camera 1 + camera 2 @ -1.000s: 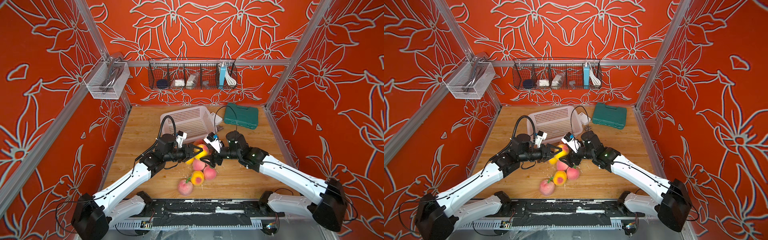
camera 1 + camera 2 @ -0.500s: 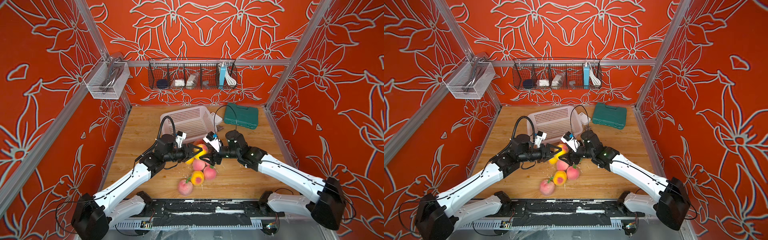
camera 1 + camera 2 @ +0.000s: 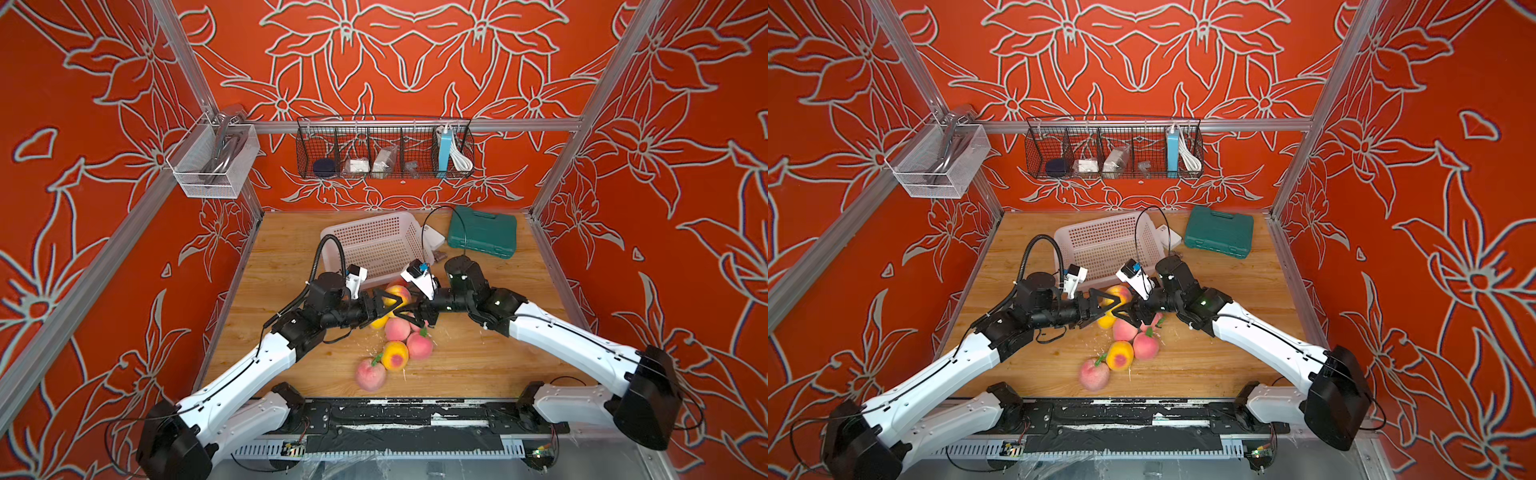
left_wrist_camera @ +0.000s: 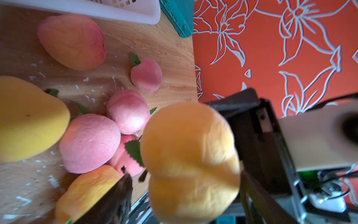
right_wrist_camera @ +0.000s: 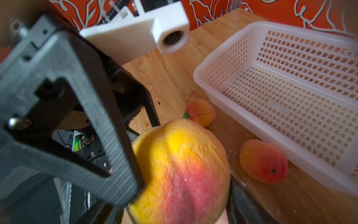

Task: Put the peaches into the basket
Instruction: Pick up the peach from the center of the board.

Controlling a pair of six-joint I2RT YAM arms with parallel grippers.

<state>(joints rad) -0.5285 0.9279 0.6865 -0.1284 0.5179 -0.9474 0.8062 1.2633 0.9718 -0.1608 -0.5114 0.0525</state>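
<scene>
On wooden tabletop [image 3: 478, 365], orange floral walls [image 3: 415, 62] around, left fingers [image 5: 100, 108] wide, right fingers [image 5: 239, 199] gripping peach [image 5: 180, 170]

1. Basket [image 3: 374, 245]: white, perforated, upright, empty, rear centre.
2. Raised peach [image 3: 397, 296]: yellow-orange with red blush, aloft just in front of the basket.
3. Loose peaches [image 3: 395, 355]: pink and yellow-orange, some leafed, clustered touching nearer the front. One orange, creased fruit [image 5: 200, 112] lies just beside the basket wall.
</scene>
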